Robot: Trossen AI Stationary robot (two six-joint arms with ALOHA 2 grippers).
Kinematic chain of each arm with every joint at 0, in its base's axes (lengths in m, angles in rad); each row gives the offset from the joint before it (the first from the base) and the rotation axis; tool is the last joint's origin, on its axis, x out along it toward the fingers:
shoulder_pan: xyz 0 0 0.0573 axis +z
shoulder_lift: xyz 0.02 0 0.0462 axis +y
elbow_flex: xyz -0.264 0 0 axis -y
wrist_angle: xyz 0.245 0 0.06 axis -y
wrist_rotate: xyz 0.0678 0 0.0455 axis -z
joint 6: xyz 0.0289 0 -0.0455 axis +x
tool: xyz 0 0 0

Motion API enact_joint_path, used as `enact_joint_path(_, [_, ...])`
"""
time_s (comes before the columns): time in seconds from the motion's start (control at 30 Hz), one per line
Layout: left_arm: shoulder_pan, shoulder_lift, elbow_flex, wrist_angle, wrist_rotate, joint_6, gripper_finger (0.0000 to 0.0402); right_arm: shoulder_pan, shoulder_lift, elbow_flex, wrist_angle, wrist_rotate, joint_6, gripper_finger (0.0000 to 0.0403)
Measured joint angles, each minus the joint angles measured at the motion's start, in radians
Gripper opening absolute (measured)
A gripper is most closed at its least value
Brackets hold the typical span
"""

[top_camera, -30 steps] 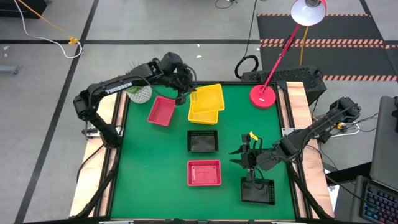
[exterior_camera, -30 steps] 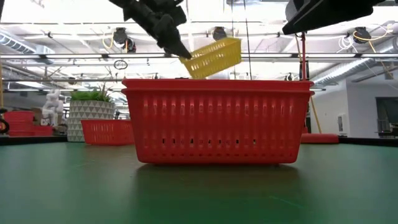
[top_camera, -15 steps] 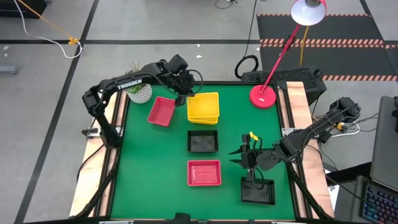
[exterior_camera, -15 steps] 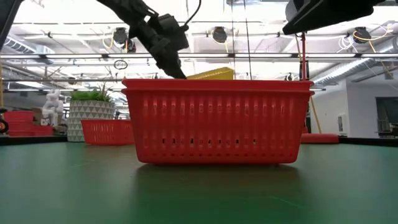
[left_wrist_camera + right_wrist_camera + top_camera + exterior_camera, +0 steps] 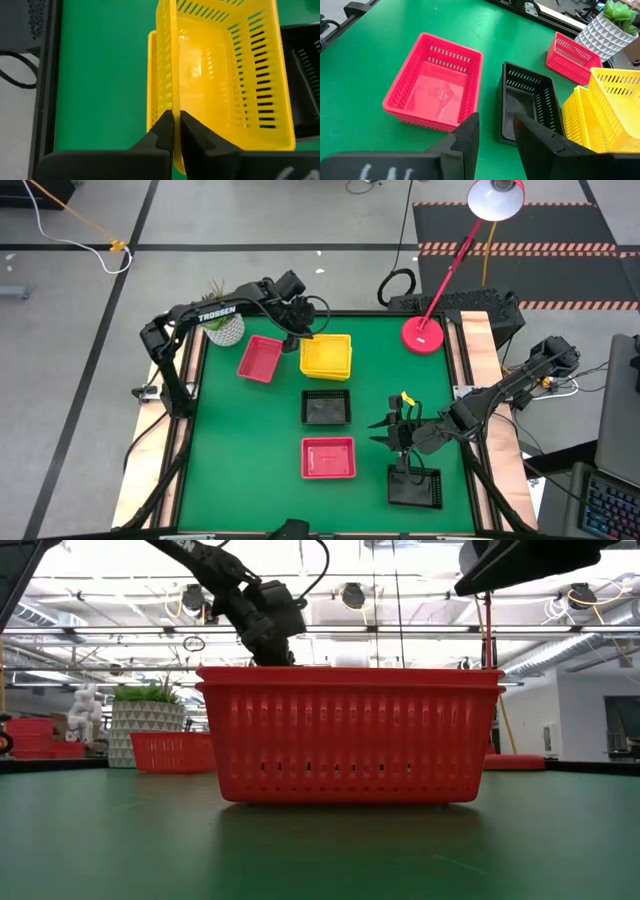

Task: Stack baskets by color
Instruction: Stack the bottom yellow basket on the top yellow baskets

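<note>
Left gripper is pinched on the side wall of the top yellow basket, which sits nested in the yellow stack at the far middle of the table; the upper basket looks slightly askew in the one beneath. I judge these baskets light, thin-walled and a bit flexible; the perforated rim is the natural place to pinch, as I have it now, and smooth plastic may slip if I tilt it. Right gripper hangs with fingers apart above the near black basket, holding nothing. Other containers all look empty: a red basket beside the plant pot, a black basket mid-table, a second red basket nearer me. Red and black remain unstacked.
</note>
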Motion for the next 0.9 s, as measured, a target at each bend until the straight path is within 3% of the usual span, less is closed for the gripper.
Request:
enact_joint_path(0.47, [-0.002, 0.009, -0.001, 0.02, -0.001, 0.015, 0.0008, 0.0, 0.0, 0.0, 0.001, 0.0, 0.0, 0.0116])
enact_joint_path(0.67, [-0.008, 0.027, -0.002, 0.026, -0.017, 0.009, 0.0022, 0.0, 0.0, 0.0, 0.001, 0.0, 0.0, 0.0116])
enact_joint_path(0.9, [-0.009, 0.04, -0.003, 0.016, -0.018, 0.011, 0.0008, 0.0, 0.0, 0.0, 0.001, 0.0, 0.0, 0.0116])
